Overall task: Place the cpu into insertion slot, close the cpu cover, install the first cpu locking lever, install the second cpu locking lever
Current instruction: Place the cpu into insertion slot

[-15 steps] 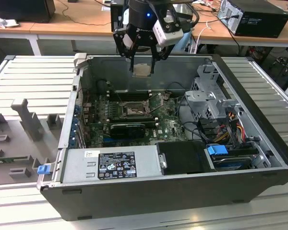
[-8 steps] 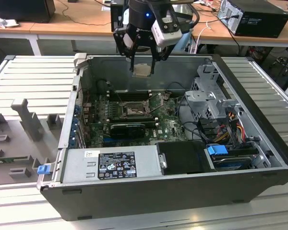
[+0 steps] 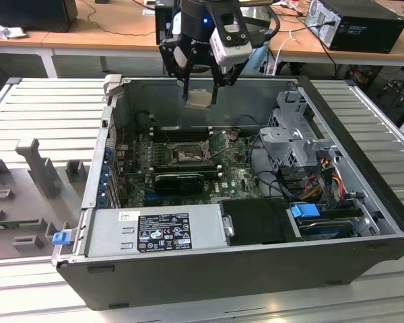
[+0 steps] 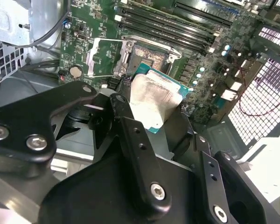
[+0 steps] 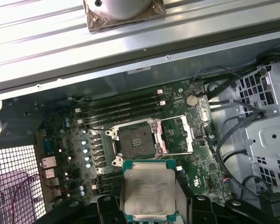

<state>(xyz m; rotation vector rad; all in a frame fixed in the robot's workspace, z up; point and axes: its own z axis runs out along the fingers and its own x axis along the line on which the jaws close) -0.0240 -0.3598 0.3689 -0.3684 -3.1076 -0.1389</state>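
Note:
The cpu, a silver-topped square chip with a green rim, hangs above the open computer case with my gripper shut on its two sides. In both wrist views the cpu sits between the black fingers. The insertion slot lies bare on the green motherboard, below and apart from the chip. The cpu cover is swung open and lies flat beside the slot.
Long black memory slots run beside the socket. A black card, the power supply, a metal drive cage and cable bundles crowd the case. A grey fixture sits at the exterior view's left.

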